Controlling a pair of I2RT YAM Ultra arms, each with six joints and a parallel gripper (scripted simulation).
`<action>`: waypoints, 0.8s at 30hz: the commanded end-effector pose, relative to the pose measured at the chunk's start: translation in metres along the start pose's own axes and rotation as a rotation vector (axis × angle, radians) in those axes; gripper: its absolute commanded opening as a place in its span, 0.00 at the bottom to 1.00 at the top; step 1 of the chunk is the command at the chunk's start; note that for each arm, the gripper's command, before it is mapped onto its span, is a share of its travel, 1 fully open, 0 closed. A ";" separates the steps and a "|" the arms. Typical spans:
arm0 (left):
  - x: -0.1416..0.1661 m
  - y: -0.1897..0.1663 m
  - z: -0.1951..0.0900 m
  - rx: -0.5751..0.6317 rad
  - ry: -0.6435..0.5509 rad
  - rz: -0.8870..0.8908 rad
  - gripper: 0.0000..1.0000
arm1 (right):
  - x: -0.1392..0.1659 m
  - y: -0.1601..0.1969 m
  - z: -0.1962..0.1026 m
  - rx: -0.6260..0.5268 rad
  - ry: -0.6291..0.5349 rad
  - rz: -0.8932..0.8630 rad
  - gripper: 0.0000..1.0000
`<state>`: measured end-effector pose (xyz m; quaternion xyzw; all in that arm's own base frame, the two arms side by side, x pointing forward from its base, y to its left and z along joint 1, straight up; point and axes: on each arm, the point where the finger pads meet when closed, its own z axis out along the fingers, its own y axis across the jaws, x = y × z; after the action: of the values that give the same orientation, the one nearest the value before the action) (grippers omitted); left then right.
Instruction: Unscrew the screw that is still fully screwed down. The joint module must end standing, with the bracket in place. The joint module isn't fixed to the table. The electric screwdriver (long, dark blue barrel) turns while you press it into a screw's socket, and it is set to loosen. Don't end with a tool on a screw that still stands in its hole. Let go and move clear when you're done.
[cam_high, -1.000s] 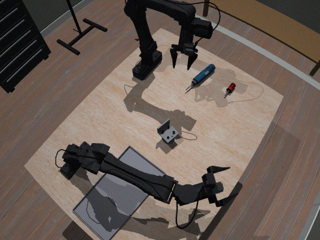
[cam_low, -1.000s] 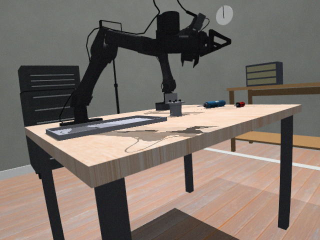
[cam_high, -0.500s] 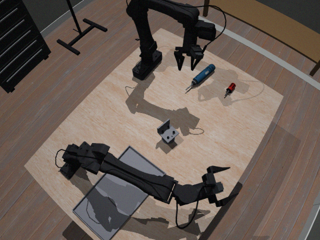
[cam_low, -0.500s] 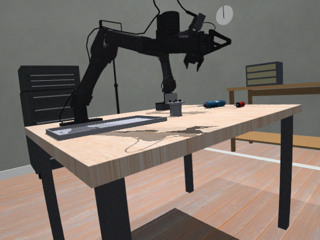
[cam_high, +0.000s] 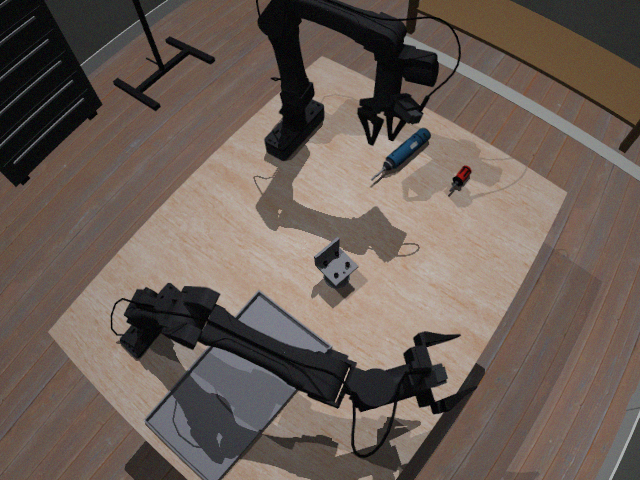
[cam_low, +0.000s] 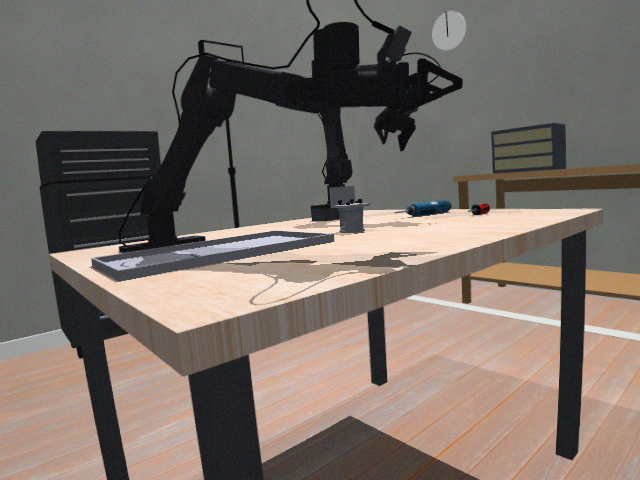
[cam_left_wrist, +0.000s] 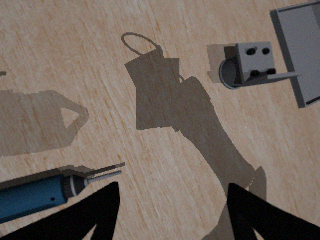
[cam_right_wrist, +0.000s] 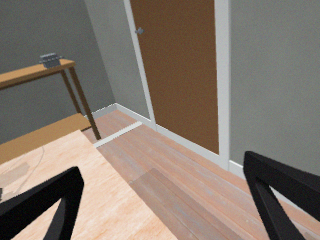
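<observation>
The left gripper (cam_high: 382, 139) (cam_low: 393, 142) (cam_left_wrist: 172, 191), partly open with nothing between its fingers, hangs above the table near the electric screwdriver (cam_high: 408, 148) (cam_low: 430, 208) (cam_left_wrist: 32, 197), which lies below it. Farther from that gripper, the joint module (cam_high: 338, 286) (cam_low: 351, 219) (cam_left_wrist: 230, 74) stands upright, bracket (cam_high: 336, 266) (cam_low: 341, 194) (cam_left_wrist: 255, 64) on top. The right gripper (cam_high: 469, 360) (cam_low: 459, 82) (cam_right_wrist: 160, 167) is wide open and empty, well apart from the tool.
</observation>
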<state>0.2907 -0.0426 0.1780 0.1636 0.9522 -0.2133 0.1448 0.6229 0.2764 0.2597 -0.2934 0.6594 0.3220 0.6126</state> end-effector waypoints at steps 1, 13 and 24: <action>0.003 0.015 0.008 -0.024 0.013 -0.097 0.65 | -0.007 0.001 -0.001 0.000 -0.011 -0.008 1.00; -0.001 0.034 0.003 -0.102 -0.008 -0.275 0.65 | -0.007 0.001 -0.001 0.000 -0.011 -0.008 1.00; 0.016 0.067 0.023 -0.155 0.051 -0.525 0.65 | -0.007 0.001 -0.001 0.000 -0.011 -0.008 1.00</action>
<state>0.3026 -0.0025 0.1382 -0.0454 0.9797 -0.1792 0.0778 0.6229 0.2764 0.2597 -0.2934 0.6594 0.3220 0.6126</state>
